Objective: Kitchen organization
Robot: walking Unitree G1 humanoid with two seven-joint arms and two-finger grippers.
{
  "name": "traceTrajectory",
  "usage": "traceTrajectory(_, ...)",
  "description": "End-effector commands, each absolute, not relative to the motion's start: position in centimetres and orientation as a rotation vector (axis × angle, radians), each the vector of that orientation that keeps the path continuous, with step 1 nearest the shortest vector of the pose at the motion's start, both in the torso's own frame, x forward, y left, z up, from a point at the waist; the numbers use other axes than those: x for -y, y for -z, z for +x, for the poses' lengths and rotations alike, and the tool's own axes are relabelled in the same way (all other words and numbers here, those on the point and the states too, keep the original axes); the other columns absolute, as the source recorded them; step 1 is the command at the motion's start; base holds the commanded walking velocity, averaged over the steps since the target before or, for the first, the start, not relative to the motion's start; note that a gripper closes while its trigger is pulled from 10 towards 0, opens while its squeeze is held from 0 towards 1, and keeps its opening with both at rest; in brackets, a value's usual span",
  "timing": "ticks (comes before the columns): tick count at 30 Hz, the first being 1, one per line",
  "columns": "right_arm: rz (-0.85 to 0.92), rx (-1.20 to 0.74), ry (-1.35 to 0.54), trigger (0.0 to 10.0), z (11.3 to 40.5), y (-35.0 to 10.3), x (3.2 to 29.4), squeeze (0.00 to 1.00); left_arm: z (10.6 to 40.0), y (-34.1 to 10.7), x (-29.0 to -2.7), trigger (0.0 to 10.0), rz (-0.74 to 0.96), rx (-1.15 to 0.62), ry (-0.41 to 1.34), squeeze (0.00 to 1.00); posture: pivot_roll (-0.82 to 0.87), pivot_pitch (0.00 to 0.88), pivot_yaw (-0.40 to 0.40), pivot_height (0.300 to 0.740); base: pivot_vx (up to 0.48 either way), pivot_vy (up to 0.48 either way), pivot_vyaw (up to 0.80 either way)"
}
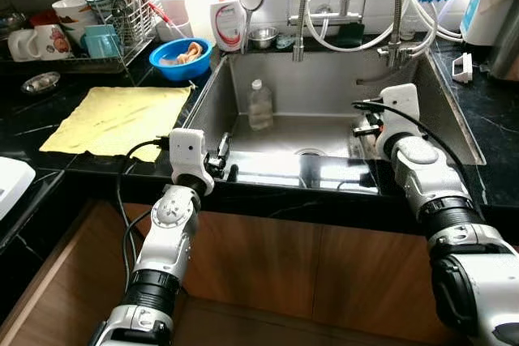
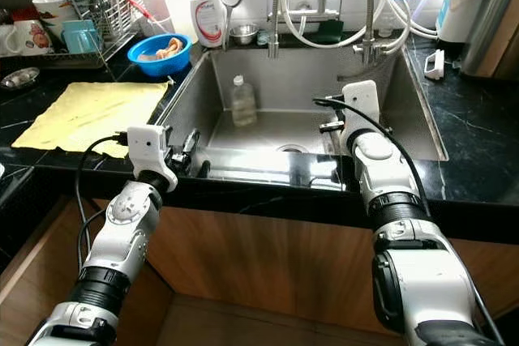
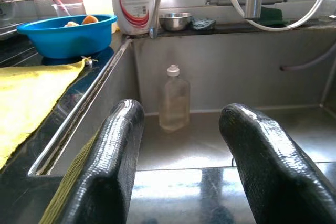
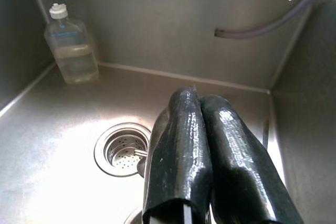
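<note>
A clear plastic bottle [image 1: 259, 104] with a white cap stands upright at the back left of the steel sink [image 1: 324, 79], close to the left wall. My left gripper [image 1: 225, 160] hovers over the sink's front left rim, open, with nothing between its fingers [image 3: 110, 156]; the bottle [image 3: 174, 99] lies straight ahead of it, some way off. My right gripper [image 1: 365, 127] reaches into the sink at the right side. It is shut and empty [image 4: 202, 129], above the basin floor just right of the drain [image 4: 122, 148].
A yellow cloth [image 1: 117, 119] lies on the black counter left of the sink. Behind it are a blue bowl [image 1: 180, 56] with food, a dish rack [image 1: 89, 14] with mugs, and a soap bottle [image 1: 229, 22]. Faucet hoses [image 1: 349, 6] hang over the sink's back.
</note>
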State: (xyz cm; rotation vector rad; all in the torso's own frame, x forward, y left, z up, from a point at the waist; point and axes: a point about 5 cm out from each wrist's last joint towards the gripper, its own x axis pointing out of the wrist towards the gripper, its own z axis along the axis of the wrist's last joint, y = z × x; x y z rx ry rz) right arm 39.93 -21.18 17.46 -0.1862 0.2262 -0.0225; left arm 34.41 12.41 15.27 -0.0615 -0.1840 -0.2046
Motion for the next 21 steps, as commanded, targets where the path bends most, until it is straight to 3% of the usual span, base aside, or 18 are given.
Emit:
traceTrajectory(1,-0.168,-0.225,0.021,10.0,39.98,-17.28,20.87,0.0,34.31,-15.23,-12.88,10.0,-0.053,0.178,0.196,0.0,-0.17,0.0,0.122,0.74,0.0,0.0,0.0)
traceTrajectory(7,-0.157,-0.211,0.024,10.0,40.09,-17.43,20.77,0.0,34.31,-15.25,-12.75,10.0,-0.054,0.179,0.2,0.0,-0.17,0.0,0.124,0.74,0.0,0.0,0.0)
traceTrajectory(9,-0.154,-0.202,0.025,10.0,40.17,-17.63,20.7,0.08,34.32,-15.24,-12.7,10.0,-0.054,0.178,0.202,0.0,-0.17,0.0,0.123,0.74,0.0,0.0,0.0)
traceTrajectory(10,-0.153,-0.198,0.024,10.0,40.21,-17.71,20.63,0.61,34.32,-15.25,-12.71,10.0,-0.054,0.179,0.202,0.0,-0.17,0.0,0.123,0.74,0.0,0.0,0.0)
traceTrajectory(11,-0.153,-0.197,0.023,10.0,40.23,-17.74,20.59,0.62,34.32,-15.26,-12.71,10.0,-0.054,0.179,0.202,0.0,-0.17,0.0,0.123,0.74,0.0,0.0,0.0)
traceTrajectory(15,-0.155,-0.194,0.018,10.0,40.26,-17.73,20.47,0.54,34.32,-15.31,-12.77,10.0,-0.053,0.18,0.201,0.0,-0.17,0.0,0.123,0.74,0.0,0.0,0.0)
traceTrajectory(18,-0.157,-0.191,0.016,10.0,40.24,-17.6,20.31,0.07,34.33,-15.26,-12.79,10.0,-0.052,0.179,0.201,0.0,-0.17,0.0,0.124,0.74,0.0,0.0,0.0)
traceTrajectory(19,-0.159,-0.186,0.013,10.0,40.23,-17.58,20.22,0.0,34.31,-15.27,-12.79,10.0,-0.052,0.18,0.203,0.0,-0.17,0.0,0.125,0.74,0.0,0.0,0.0)
traceTrajectory(21,-0.169,-0.166,0.008,10.0,40.24,-17.79,20.06,0.0,34.3,-15.29,-12.78,10.0,-0.052,0.181,0.204,0.0,-0.17,0.0,0.127,0.74,0.0,0.0,0.0)
